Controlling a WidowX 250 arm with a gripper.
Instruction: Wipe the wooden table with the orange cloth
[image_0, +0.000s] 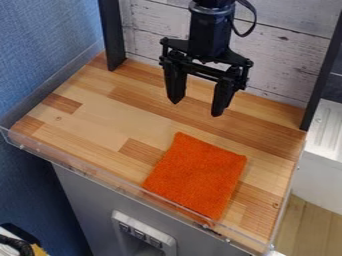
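"Can we read any text or label here?"
"No, we can't make out a single word."
"What about numbers? Do we find any we can read?"
"None that we can tell."
"And brands or signs?"
"We can't read any of those either, on anything we see."

Lab-like setup: wooden worktop (113, 117), clear guard (87, 168), blue partition (43, 45).

The black arm (210, 32) hangs beyond the orange cloth (199, 176), its gripper (196, 109) pointing down, well apart from the cloth. Its two fingers (223, 97) (black, like the arm) are spread wide, holding nothing.
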